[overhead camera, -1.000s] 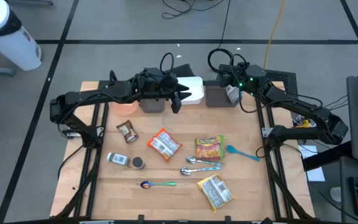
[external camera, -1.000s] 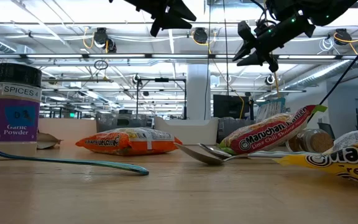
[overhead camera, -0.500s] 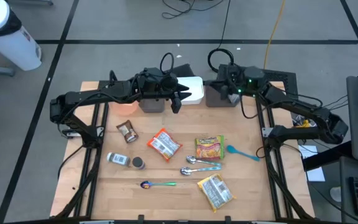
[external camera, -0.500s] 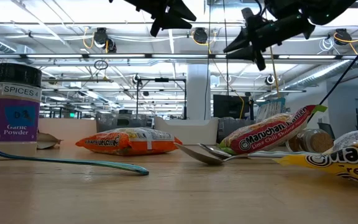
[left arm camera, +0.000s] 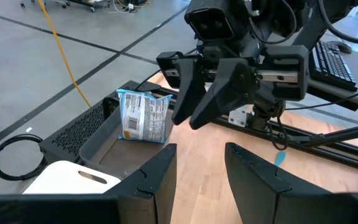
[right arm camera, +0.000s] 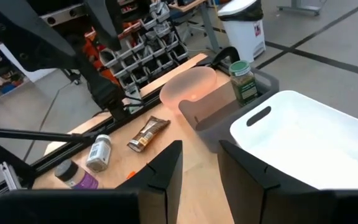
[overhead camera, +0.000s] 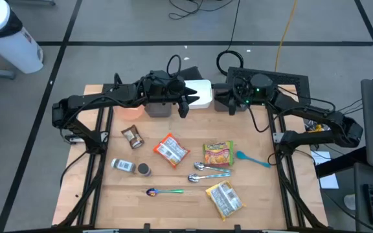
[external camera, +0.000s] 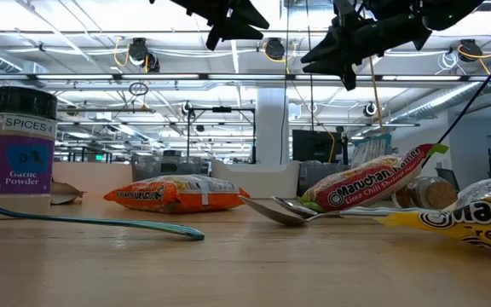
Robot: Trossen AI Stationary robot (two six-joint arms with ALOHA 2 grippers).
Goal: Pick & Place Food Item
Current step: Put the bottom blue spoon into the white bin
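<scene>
My left gripper (overhead camera: pixel 184 103) hangs empty with its fingers apart above the white bin (overhead camera: pixel 158 109) at the back of the table. My right gripper (left arm camera: pixel 207 87), fingers also parted on nothing, is up beside a grey bin (left arm camera: pixel 98 144), where one silver food packet (left arm camera: pixel 143 116) already stands. Several packets remain on the wood, among them the orange packet (overhead camera: pixel 171 149) and the noodle pack (overhead camera: pixel 218 154). Since a second ago my right arm has swung from over its bin toward the middle; my left has not moved.
</scene>
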